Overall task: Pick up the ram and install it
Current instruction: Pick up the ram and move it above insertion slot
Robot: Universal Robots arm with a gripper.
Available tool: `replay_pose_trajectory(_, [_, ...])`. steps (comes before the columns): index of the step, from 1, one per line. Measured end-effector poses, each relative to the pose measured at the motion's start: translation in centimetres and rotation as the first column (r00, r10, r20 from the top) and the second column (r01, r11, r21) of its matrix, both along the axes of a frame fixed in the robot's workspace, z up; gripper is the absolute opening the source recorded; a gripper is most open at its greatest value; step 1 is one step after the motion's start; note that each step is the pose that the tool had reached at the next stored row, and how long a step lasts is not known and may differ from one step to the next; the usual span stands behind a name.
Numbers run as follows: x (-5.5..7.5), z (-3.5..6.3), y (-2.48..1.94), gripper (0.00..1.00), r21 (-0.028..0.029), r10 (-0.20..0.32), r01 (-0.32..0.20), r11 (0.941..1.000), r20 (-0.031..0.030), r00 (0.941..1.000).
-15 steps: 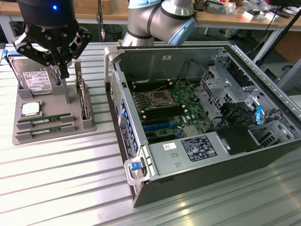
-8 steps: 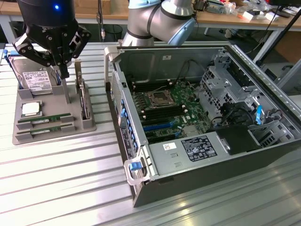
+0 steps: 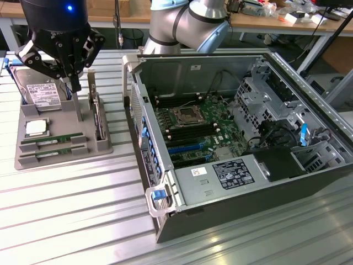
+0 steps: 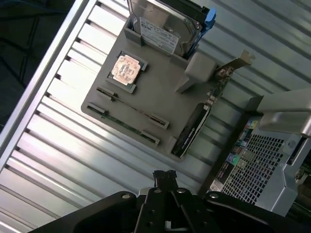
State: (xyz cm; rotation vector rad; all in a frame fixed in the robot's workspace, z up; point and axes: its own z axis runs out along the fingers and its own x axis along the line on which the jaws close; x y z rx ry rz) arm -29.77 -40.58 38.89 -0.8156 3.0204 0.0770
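Two rams lie side by side in slots at the front of a grey holder tray [image 3: 66, 160]: one ram [image 3: 52, 138] and another ram [image 3: 53, 152] just in front of it. In the wrist view they are thin strips, ram [image 4: 132, 108] and ram [image 4: 122, 124], on the tray [image 4: 160, 87]. My gripper [image 3: 74, 83] hangs high above the tray's front half, near the rams' right ends but well clear of both rams. Its fingers [image 4: 170, 174] are shut with nothing between them.
The tray also holds a hard drive [image 3: 43, 94], a silver CPU [image 3: 36, 128] and an upright card with a bracket [image 3: 97, 116]. To the exterior view's right stands the open computer case [image 3: 309, 110] with its motherboard [image 3: 193, 124]. The slatted metal table [image 3: 71, 210] lies around them.
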Motion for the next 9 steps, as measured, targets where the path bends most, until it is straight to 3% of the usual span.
replay_pose_trajectory(3, [0.00, 0.00, 0.00, 0.11, 0.0000, 0.037, -0.037, 0.9993, 0.0000, 0.9993])
replay_pose_trajectory(9, [0.00, 0.00, 0.00, 0.11, 0.0000, 0.123, -0.123, 0.9924, 0.0001, 0.9924])
